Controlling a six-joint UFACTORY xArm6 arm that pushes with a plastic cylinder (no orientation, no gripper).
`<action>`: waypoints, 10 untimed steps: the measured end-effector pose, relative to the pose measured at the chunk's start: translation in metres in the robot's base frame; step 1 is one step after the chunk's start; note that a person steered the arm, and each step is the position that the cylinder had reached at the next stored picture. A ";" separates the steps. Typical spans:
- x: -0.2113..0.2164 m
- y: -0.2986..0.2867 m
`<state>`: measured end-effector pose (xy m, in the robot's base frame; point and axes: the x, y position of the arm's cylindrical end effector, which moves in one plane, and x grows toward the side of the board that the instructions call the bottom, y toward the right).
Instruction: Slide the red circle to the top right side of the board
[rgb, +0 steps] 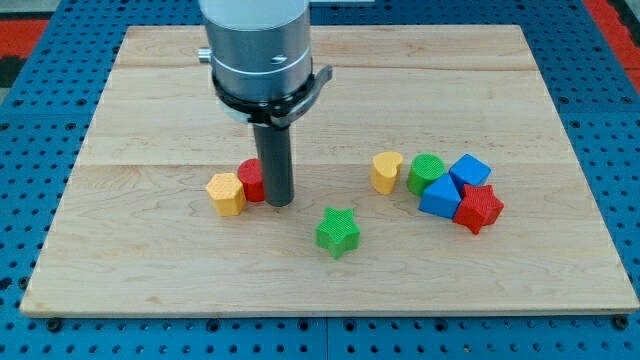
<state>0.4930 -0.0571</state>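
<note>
The red circle (250, 180) lies left of the board's middle, partly hidden behind my rod. My tip (279, 203) rests on the board right against the red circle's right side. A yellow hexagon block (226, 194) touches the red circle on its left. The board's top right part (500, 70) is bare wood.
A green star (338, 231) lies below and right of my tip. At the right a cluster holds a yellow heart (386, 171), a green round block (425, 173), two blue blocks (469, 172) (439, 197) and a red star (480, 208). The wooden board (150, 100) sits on a blue pegboard.
</note>
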 end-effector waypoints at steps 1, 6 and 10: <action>-0.035 -0.051; -0.172 -0.085; -0.203 0.081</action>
<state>0.2898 0.0240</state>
